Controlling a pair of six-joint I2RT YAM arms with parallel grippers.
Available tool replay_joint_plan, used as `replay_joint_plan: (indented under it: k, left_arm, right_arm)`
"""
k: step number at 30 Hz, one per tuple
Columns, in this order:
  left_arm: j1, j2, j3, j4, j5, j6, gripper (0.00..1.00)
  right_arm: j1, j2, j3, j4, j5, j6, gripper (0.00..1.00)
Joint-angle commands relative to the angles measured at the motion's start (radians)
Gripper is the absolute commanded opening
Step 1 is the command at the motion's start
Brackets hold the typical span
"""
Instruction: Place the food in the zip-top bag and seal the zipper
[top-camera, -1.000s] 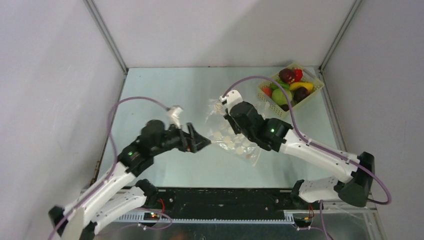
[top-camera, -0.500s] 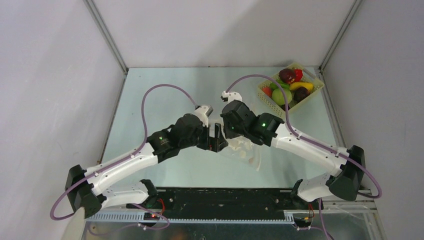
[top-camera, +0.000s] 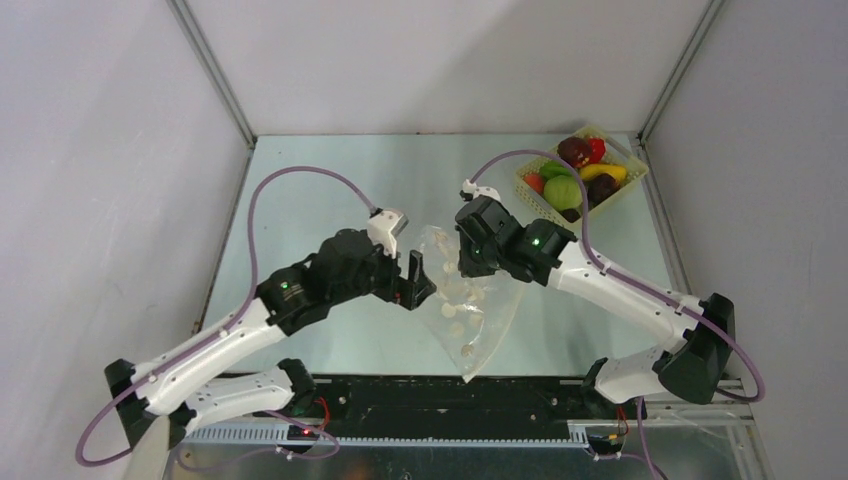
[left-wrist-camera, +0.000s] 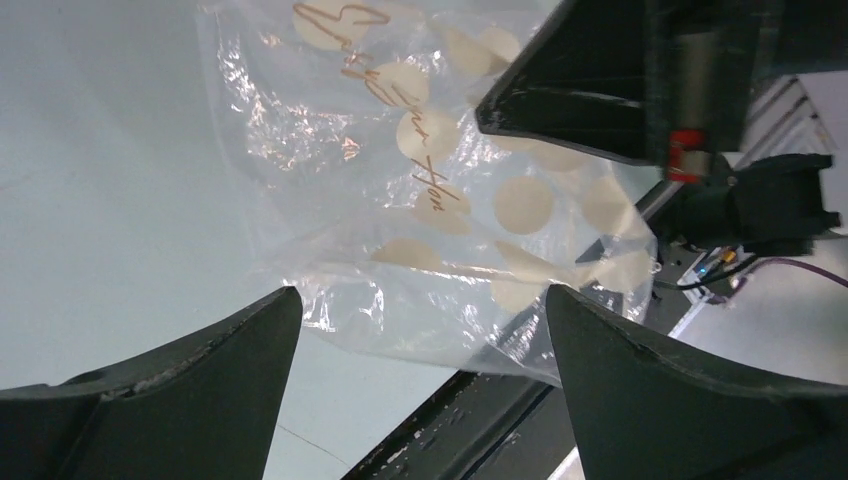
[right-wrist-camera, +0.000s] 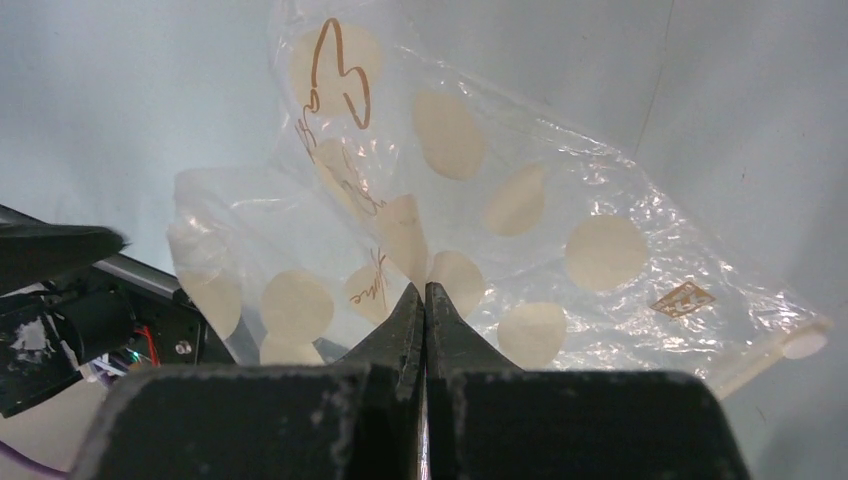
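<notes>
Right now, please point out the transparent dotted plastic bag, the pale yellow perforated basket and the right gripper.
transparent dotted plastic bag (top-camera: 468, 325): top view, its middle.
pale yellow perforated basket (top-camera: 626, 188): top view, its right wall.
right gripper (right-wrist-camera: 425, 300): right wrist view, between its shut fingertips.

At the counter's centre, the right hand pinches the bag's far edge. The left hand, spread wide, sits just left of it. The food fills the far-right basket.

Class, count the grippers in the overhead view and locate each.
2: the left gripper, open, beside the zip-top bag; the right gripper, shut on that bag.
</notes>
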Motion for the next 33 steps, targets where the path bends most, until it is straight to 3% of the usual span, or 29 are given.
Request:
replay_joint_plan:
  k: [1,10,17,26,30,33]
  left_arm:
    - [-0.006,-0.07,0.033,-0.006,0.089,0.108,0.98]
    - [-0.042,-0.004,0.06,0.031,0.172,0.242,0.98]
    - [-0.155,0.04,0.046,0.055,0.152,0.371,0.98]
    - [-0.218,0.099,0.101,0.012,0.125,0.47,1.0]
    - [-0.279,0.119,0.114,-0.023,0.065,0.518,0.93]
    - [-0.304,0.13,0.114,-0.031,0.035,0.529,0.8]
  right_arm:
    - [0.001,-0.019,0.037,-0.022,-0.017,-0.02,0.0]
    - [-0.036,-0.005,0.038,-0.017,-0.156,0.051,0.0]
    - [-0.085,0.001,0.038,-0.032,-0.302,0.104,0.0]
    - [-0.112,0.037,0.037,-0.057,-0.494,0.079,0.0]
    - [-0.12,0.044,0.038,-0.051,-0.569,0.071,0.0]
    - [-0.123,0.041,0.037,-0.033,-0.603,0.067,0.0]
